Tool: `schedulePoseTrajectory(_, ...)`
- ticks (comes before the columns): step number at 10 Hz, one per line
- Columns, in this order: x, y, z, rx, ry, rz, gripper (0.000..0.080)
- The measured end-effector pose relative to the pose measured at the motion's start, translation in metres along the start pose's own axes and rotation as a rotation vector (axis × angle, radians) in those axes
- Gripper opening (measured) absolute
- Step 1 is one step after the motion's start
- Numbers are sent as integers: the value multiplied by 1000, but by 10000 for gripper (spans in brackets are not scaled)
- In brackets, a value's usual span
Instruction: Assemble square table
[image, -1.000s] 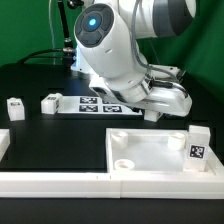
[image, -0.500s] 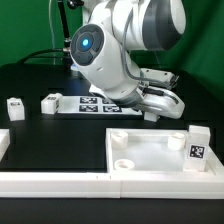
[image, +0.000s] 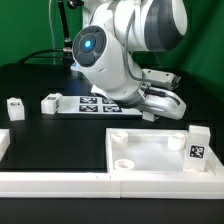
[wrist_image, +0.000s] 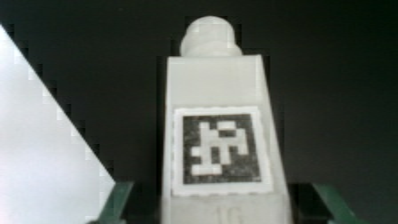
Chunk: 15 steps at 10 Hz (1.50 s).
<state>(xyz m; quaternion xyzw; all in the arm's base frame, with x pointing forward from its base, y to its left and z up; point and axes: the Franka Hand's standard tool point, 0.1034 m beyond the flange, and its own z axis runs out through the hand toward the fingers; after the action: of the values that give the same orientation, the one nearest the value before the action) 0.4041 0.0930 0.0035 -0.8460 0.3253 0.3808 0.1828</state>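
Watching a tagged leg framed between the jaws.
I cannot tell whether they pinch it; the square tray lies by the tabletop's near edge, exterior view's right.

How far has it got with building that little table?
One upright leg looks fitted, standing on a corner of the tabletop. A held leg sits between the jaws. Two loose legs lie apart from the tabletop, so three are left to fit.

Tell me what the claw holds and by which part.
A white tagged table leg, gripped by the claw at the end opposite its rounded peg.
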Motion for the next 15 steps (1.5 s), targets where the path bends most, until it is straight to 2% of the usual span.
schedulePoseTrajectory(5,0,0,0,0,0,0,288)
schedulePoseTrajectory(6,1,2,-9,-14,-1,-16,288)
schedulePoseTrajectory(7,7,-2,-43,-18,33,-46,289)
schedulePoseTrajectory(8,9,-9,-69,-19,82,-78,289)
schedulePoseTrajectory(10,-8,-20,-106,-109,166,-183,290)
schedulePoseTrajectory(11,-13,-25,-106,-128,209,-202,290)
schedulePoseTrajectory(13,-9,-29,-107,-102,381,-229,290)
schedulePoseTrajectory(14,-9,-30,-110,-98,441,-251,290)
schedulePoseTrajectory(15,-7,-33,-134,-102,490,-294,290)
